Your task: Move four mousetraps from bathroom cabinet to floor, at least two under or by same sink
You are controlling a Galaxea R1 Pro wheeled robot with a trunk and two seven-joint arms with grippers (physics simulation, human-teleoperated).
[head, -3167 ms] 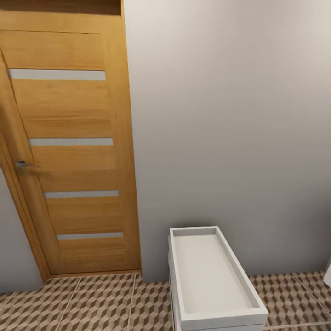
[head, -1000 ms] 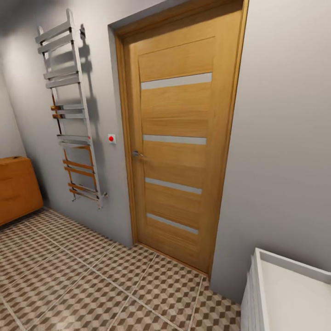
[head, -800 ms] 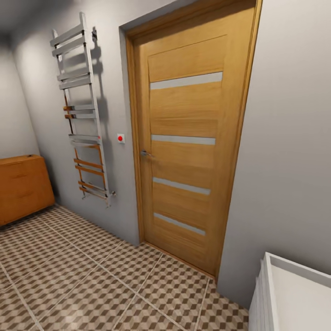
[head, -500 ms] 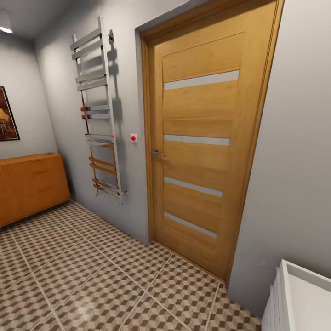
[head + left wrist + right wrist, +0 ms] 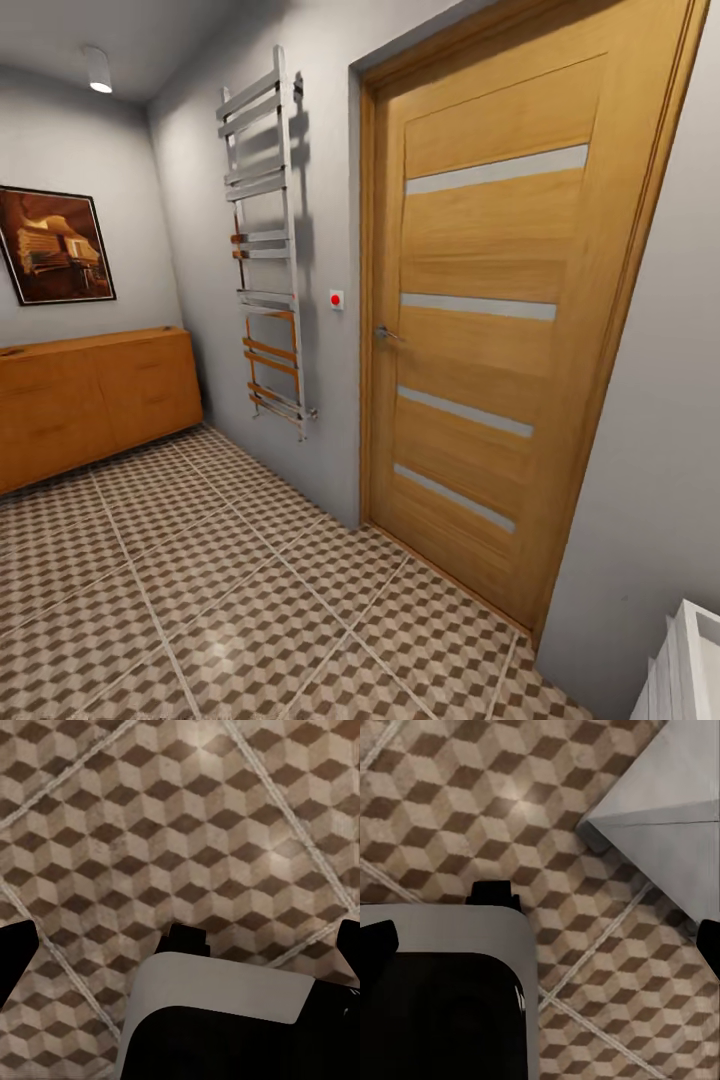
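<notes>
Cube-patterned bathroom floor (image 5: 200, 600) spreads across the lower frame, the orange-brown cabinet (image 5: 90, 400) at left beneath a framed picture (image 5: 55, 245). A towel radiator (image 5: 268, 250) hangs beside the wooden door (image 5: 490, 330). Both grippers hang wide open and empty over the tiles.

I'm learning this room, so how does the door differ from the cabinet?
The door is tall and upright, while the cabinet is low and wide. The door has four pale horizontal strips and a metal lever handle; the cabinet has plain fronts with slim handles. The door sits in the wall beside the towel rail; the cabinet stands against the far wall under a picture. Both are orange-brown wood.
</notes>
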